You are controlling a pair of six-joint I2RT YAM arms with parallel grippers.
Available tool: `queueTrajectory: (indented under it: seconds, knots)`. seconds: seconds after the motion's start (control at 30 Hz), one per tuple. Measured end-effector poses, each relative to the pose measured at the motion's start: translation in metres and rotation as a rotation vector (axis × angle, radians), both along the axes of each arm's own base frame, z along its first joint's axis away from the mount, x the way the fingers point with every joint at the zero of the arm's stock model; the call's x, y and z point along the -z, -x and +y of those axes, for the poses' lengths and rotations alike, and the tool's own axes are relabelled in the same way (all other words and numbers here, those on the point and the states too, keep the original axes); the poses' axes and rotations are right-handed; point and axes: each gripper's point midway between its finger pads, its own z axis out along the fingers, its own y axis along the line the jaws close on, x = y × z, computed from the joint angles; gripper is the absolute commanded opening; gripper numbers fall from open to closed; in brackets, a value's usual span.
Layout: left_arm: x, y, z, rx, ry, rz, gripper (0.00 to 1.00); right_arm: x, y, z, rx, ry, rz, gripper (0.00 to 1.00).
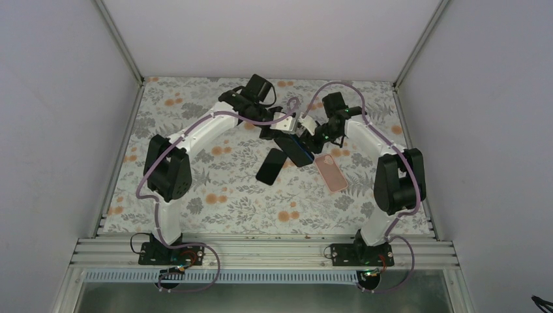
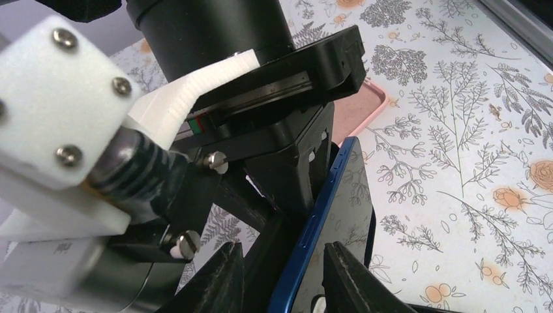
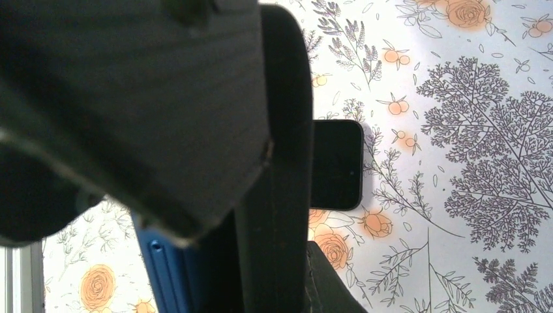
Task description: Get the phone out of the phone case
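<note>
While the right gripper [image 1: 310,142] is clamping tight on one end of the blue-edged phone [image 2: 313,228], it is holding it tilted, clear of the flowered mat [image 1: 228,208], with its long axis slanting from far-left to near-right. The left gripper [image 2: 282,261] is straddling the other end, half spread, and I cannot tell whether it is pressing. A black phone [image 1: 271,165] and a pink case [image 1: 331,173] are lying flat close beside it, with bare mat stretching toward the arms' bases.
</note>
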Motion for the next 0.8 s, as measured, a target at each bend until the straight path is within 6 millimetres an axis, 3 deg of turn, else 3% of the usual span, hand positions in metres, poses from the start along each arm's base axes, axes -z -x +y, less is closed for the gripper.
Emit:
queueTrajectory:
  seconds: [0.37,0.53,0.8]
  knots:
    - [0.006,0.010,0.009,0.019,-0.028,-0.022,0.32,0.004,0.008,0.003,-0.032,-0.002,0.038,0.04]
    - [0.002,0.020,0.017,0.006,-0.018,-0.036,0.33,-0.001,0.007,0.005,-0.044,-0.025,0.032,0.04]
    - [-0.004,0.019,0.019,-0.007,-0.023,-0.041,0.32,-0.005,0.008,0.008,-0.059,-0.047,0.025,0.04]
